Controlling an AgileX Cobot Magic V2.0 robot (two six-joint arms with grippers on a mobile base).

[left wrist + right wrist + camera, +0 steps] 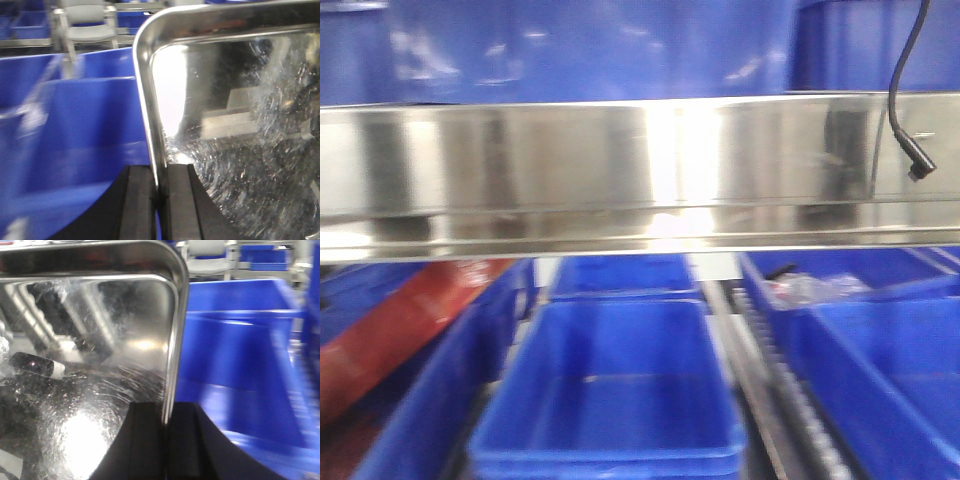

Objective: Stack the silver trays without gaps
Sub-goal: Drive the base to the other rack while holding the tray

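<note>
Tray (235, 150) | left fingers (140, 205) clamped on its rim | right fingers (145, 440) clamped on opposite rim | blue bin (75, 125) beyond

Left gripper (159, 192) is seen at the bottom edge. Its black jaws are pressed together on the left rim of a tray (235, 130), with the thin rim pinched between them. The right of the frame is filled by the tray. A rounded corner is noted at its upper left. Its floor is scratched and mirror-bright, with blurred reflections. A blue bin (85, 125), motion-blurred, is seen left of the tray. A grey chair (87, 22) is noted behind the bin.
</note>
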